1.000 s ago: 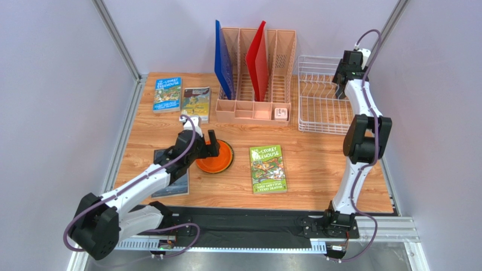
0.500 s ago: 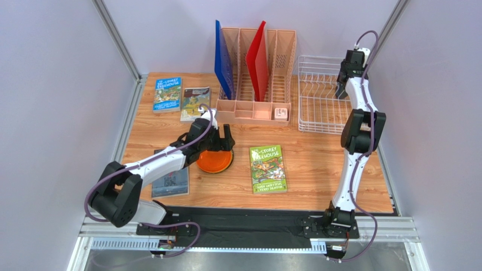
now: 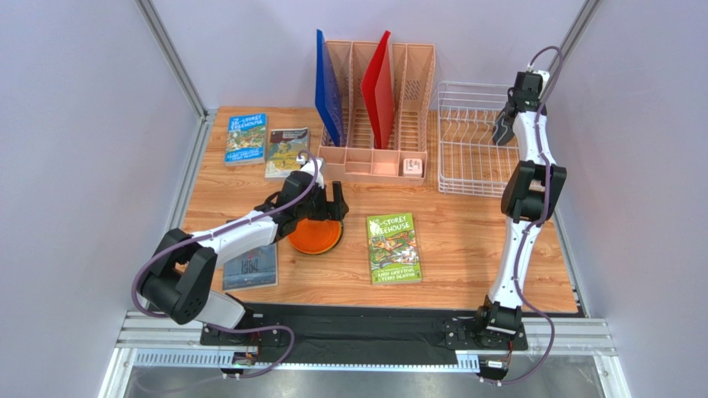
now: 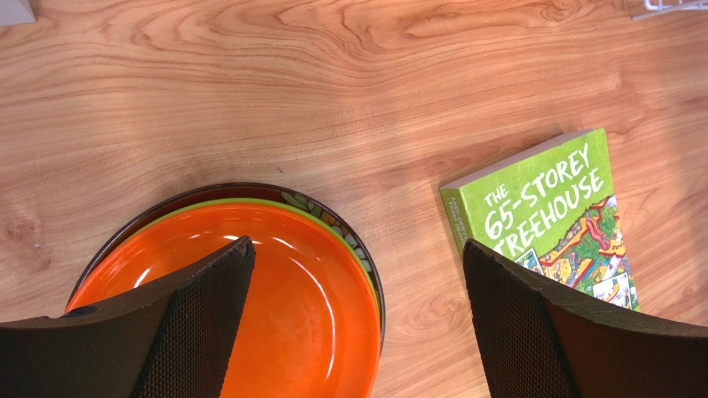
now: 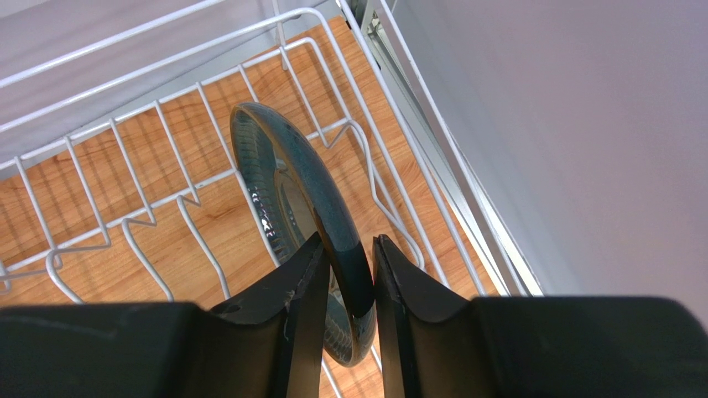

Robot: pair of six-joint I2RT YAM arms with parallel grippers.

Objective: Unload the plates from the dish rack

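Note:
The orange plate tops a stack on the table, with the lime green plate and the dark red floral plate under it. My left gripper is open and empty just above the stack's right side; in the left wrist view its jaws straddle the stack's rim. The white dish rack stands at the back right. My right gripper reaches into it. In the right wrist view it is closing on the rim of the upright dark teal-grey plate, between the rack's prongs.
A pink file organiser with a blue and a red folder stands left of the rack. A green book lies right of the stack, a dark book to its left, and two books at the back left. The right wall is close to the rack.
My left gripper has moved right and back across the orange plate, open throughout. My right wrist has shifted a little to the right over the rack.

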